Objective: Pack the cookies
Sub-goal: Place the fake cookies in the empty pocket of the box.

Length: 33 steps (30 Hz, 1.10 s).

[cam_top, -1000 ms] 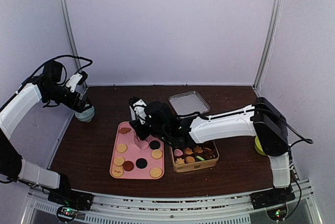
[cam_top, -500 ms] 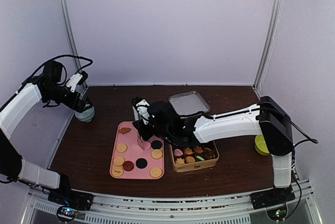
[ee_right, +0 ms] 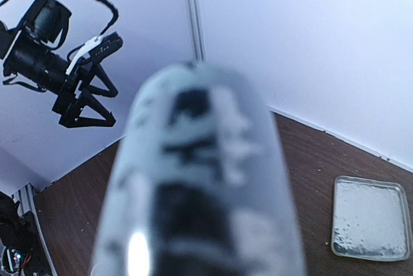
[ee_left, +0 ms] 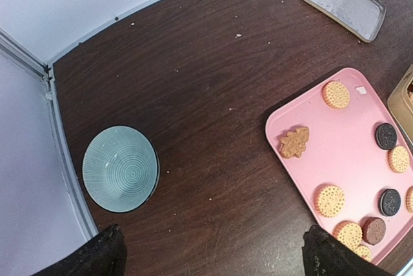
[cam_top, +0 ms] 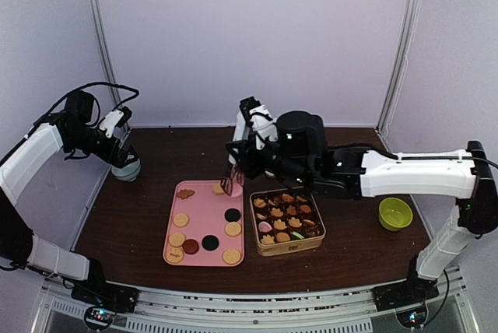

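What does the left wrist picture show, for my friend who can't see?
A pink tray of cookies lies at right on a dark table, with a teal bowl at left and a clear lid above.

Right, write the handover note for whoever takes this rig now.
Left tool: open, empty, hanging above the table near the teal bowl.
Right tool: up over the far edge of the pink tray; it grips a utensil.
Cookies: about ten loose on the tray; more sit in the gold tin beside it.
Done: tin partly packed.
Left: pack the tray's cookies; the clear lid lies at the far side.
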{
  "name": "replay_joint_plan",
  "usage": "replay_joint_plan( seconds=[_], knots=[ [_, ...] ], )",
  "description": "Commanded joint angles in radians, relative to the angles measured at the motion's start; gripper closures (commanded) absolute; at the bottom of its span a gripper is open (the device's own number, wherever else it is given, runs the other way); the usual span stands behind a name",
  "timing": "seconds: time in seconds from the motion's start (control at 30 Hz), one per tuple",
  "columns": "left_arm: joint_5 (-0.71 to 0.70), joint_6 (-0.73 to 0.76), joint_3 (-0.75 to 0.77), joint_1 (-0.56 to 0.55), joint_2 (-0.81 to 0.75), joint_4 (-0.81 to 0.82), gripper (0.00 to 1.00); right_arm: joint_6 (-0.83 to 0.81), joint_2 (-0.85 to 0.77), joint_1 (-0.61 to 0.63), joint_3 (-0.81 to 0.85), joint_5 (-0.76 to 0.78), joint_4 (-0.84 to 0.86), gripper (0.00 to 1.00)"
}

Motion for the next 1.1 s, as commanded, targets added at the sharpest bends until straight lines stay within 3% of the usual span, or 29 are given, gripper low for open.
replay_joint_plan(
  seconds=[0.0,0.17,0.37,0.8,1.07],
  knots=[
    [0.026,0.018,0.021,0.003,0.013,0.027,0.02,0.070,-0.174,-0.005,-0.188,0.126,-0.072,0.69],
    [0.051,0.022,0.013,0.003,0.019,0.026,0.02,0.148,-0.417,-0.005,-0.392,0.210,-0.175,0.69],
    [0.066,0.020,0.016,-0.002,0.034,0.027,0.02,0.209,-0.594,-0.005,-0.508,0.277,-0.260,0.68],
    [0.075,0.022,0.015,-0.008,0.035,0.016,0.02,0.234,-0.628,-0.005,-0.565,0.285,-0.308,0.67],
    [0.081,0.025,0.013,-0.012,0.038,0.016,0.02,0.240,-0.632,-0.002,-0.572,0.266,-0.330,0.56]
  ],
)
